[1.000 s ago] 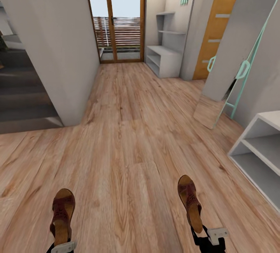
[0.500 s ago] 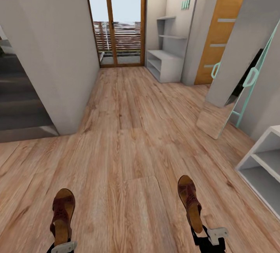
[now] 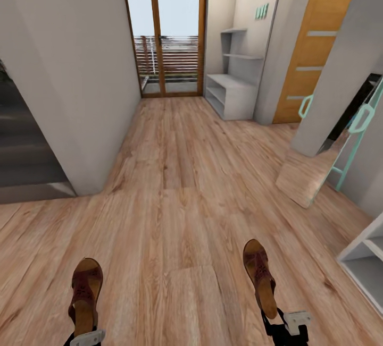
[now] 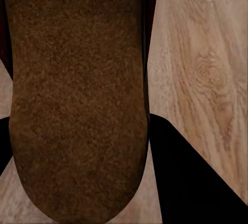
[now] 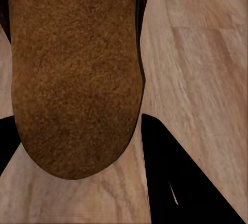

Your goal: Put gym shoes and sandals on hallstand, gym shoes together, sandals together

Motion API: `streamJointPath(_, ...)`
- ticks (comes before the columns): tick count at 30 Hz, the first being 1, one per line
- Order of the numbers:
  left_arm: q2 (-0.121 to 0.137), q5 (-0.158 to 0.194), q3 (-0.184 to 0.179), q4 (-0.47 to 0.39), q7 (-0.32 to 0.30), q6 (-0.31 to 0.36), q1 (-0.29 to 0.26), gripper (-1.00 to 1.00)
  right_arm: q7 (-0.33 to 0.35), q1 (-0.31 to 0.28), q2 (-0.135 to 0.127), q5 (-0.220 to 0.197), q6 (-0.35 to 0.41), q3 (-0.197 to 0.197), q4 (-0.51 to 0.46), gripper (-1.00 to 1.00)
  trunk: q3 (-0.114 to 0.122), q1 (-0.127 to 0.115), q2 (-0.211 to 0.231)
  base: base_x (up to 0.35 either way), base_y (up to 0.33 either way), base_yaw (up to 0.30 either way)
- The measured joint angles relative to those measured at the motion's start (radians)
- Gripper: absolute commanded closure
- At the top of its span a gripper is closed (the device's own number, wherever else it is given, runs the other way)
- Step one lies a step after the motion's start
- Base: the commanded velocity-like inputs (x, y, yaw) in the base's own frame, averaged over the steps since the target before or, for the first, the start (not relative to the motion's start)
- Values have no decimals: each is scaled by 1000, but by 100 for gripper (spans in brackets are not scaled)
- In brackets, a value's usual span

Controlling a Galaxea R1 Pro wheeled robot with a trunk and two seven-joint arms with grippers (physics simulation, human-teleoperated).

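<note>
1. The left gripper [image 3: 85,335] shows at the bottom edge of the head view, closed on the heel end of the left sandal [image 3: 85,295]. The sandal runs straight forward out of the jaws, toe away from the robot, footbed up.
2. In the left wrist view the tan cork-like footbed of that sandal [image 4: 77,100] lies between the dark fingers [image 4: 191,177], its rounded heel end nearest the camera, with the corridor floor [image 4: 201,59] beneath it.
3. The right gripper [image 3: 282,327] is likewise clamped on the heel end of the right sandal [image 3: 260,277]. This sandal also sticks forward from the jaws, its toe angled slightly toward the left arm's side.
4. The right wrist view gives the same arrangement: footbed [image 5: 72,74] pinned between the fingers [image 5: 181,177], wood planks below.
5. Both arms are held low and close to the body, grippers pointing forward, well apart from each other, each sandal carried above the floor [image 3: 175,176].
6. The hallstand [image 3: 234,77] stands far beyond both jaws, at the corridor's end beside the glass door [image 3: 170,32], ahead and toward the right gripper's side.
7. A plain low grey bench [image 3: 367,261] sits near the right gripper's outer side; a leaning mirror [image 3: 330,149] lies between it and the hallstand.
</note>
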Motion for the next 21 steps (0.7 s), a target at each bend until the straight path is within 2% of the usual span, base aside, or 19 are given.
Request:
streamJointPath(9, 0, 0, 0, 0, 0, 0, 0, 100, 0, 0, 0, 0, 0, 0, 0, 100, 14, 0, 0, 340, -13, 88)
streamJointPath(21, 1, 1, 2, 0, 0, 0, 0, 100, 0, 0, 0, 1, 0, 0, 0, 100, 30, 0, 0, 340, 0, 165)
